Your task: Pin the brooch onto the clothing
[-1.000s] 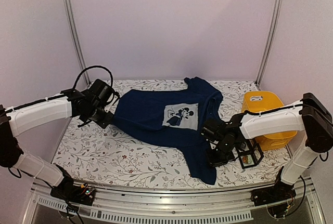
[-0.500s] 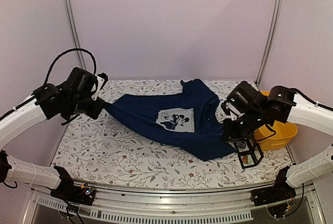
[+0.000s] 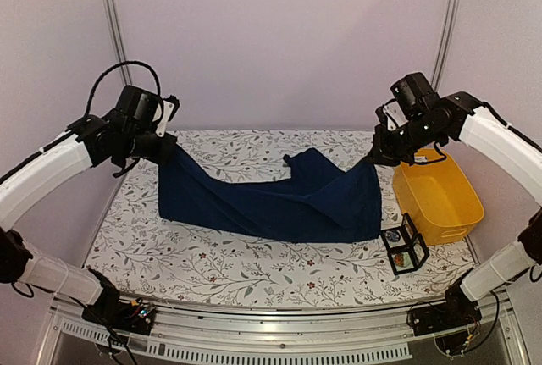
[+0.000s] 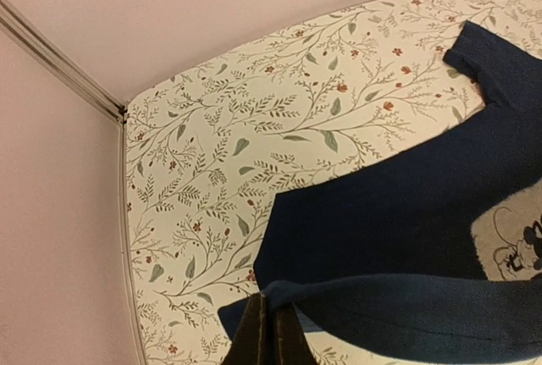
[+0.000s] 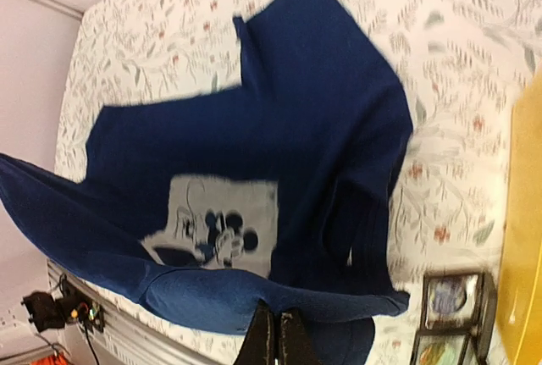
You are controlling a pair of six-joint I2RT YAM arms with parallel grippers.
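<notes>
My left gripper (image 3: 169,146) and right gripper (image 3: 375,157) are each clamped on an edge of the navy T-shirt (image 3: 271,204), which hangs stretched left-to-right between them, its lower part sagging onto the floral table (image 3: 212,272).

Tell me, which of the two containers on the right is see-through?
The small black-framed box, standing beside the yellow bin on the side nearer the robot. Its clear walls show small items inside, while the bin is solid yellow.
</notes>
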